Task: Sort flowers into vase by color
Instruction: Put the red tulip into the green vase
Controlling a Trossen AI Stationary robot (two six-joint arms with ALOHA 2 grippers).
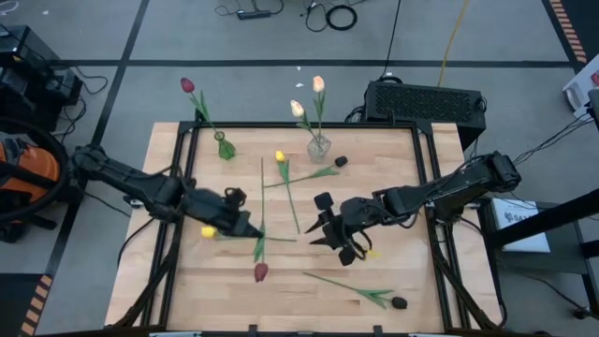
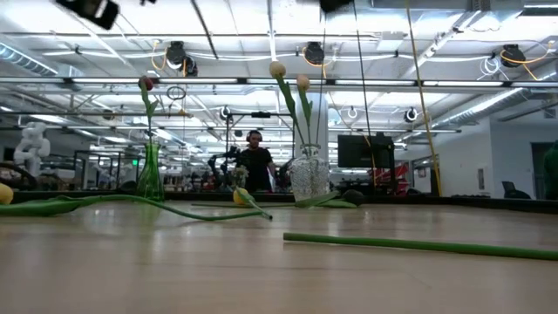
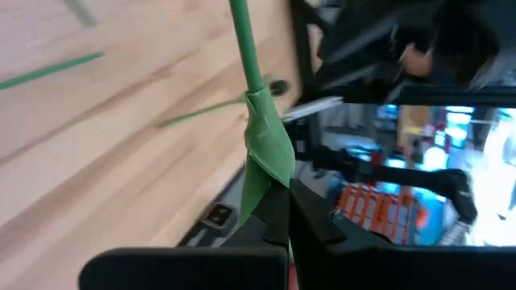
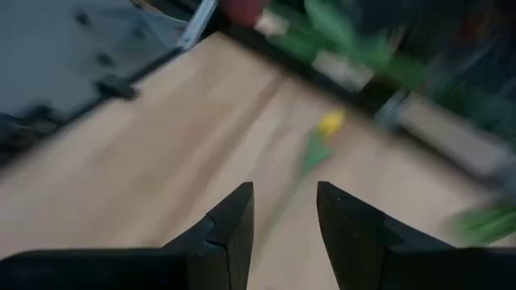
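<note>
The maroon artificial tulip with a long thin green stem lies near the front edge of the wooden table [image 1: 370, 184], its stem pinched in the closed left gripper [image 1: 251, 227]. The right gripper [image 1: 339, 241] waits mid-table, fingers apart and empty. Judgement: lift slowly, keep the stem clamped, and clear the neighbouring yellow tulip before carrying.

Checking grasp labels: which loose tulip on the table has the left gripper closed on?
The dark red-headed tulip near the front edge: the left gripper is shut on its green stem; the other loose tulips lie untouched.
</note>
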